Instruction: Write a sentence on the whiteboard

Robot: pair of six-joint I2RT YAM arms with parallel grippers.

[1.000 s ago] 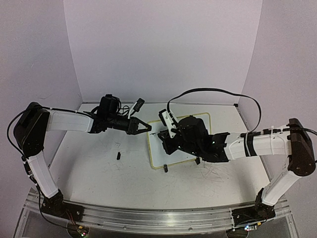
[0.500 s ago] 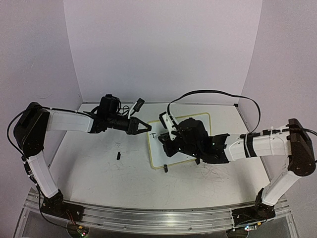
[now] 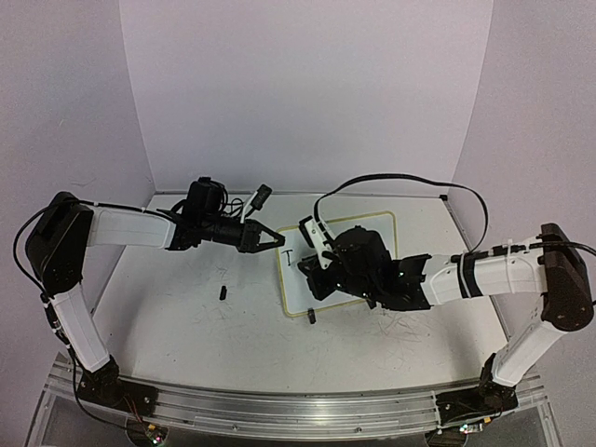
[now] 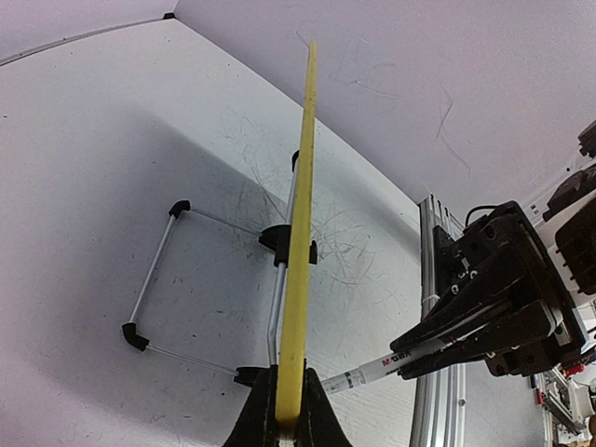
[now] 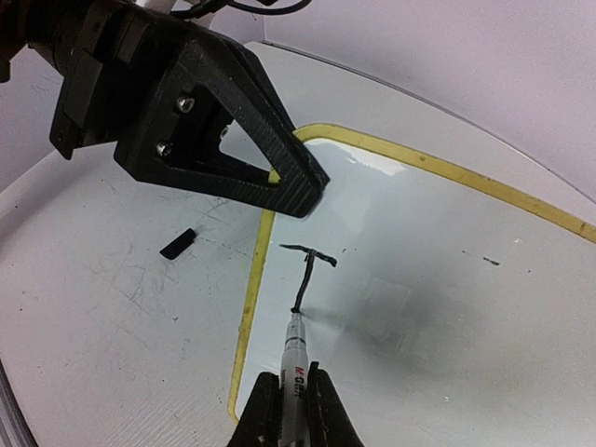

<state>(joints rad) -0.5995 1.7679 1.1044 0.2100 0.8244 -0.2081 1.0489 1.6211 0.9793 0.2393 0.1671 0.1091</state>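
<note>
R pincer [image 5: 291,410] has slid nearer; black handwritten "T" [image 5: 304,268] is now showing. It's clamping white marker pen [image 5: 294,358]. L pincer [image 4: 290,424] is pinching rim of small yellow-rimmed white whiteboard [image 5: 447,307], held up above scuffed white tabletop [image 3: 177,307].

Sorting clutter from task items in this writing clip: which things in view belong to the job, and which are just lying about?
In the job:
- whiteboard, its rim clamped by the left gripper
- marker, held in the right gripper
- letter T on the board

Lying about:
- small black piece, left of the board
- grey scribble marks on the tabletop
</note>
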